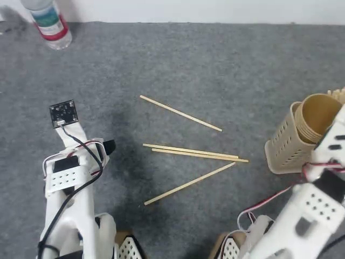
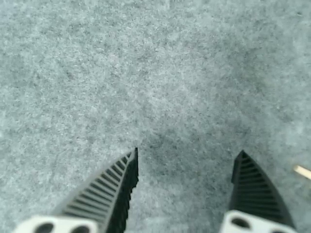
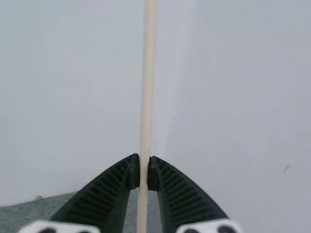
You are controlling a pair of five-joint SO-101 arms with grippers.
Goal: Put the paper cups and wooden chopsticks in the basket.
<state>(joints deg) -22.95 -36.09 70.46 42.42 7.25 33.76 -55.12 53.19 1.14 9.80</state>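
Presently, a thin pale wooden chopstick is pinched between the closed black ribbed fingertips of the right gripper. Its long axis runs straight out past the fingertips, in line with the gripper, and points toward a white wall. Such a stick is judged to be light and stiff but smooth and narrow, so it is likely to pivot or slip in a two-point pinch; a hold near the middle would be steadier for those not yet lifted. Four loose chopsticks lie flat on the grey felt table. In the high view the far one is angled down toward the right, a close-lying pair is almost level, and the near one slopes the opposite way. Their right-hand ends thus converge toward the beige perforated plastic basket, which stands apart from them at the table's right. A stack of tan paper cups is seated in the basket. The left gripper is held with jaws spread wide above bare felt, nothing between them, and one chopstick end is seen near it.
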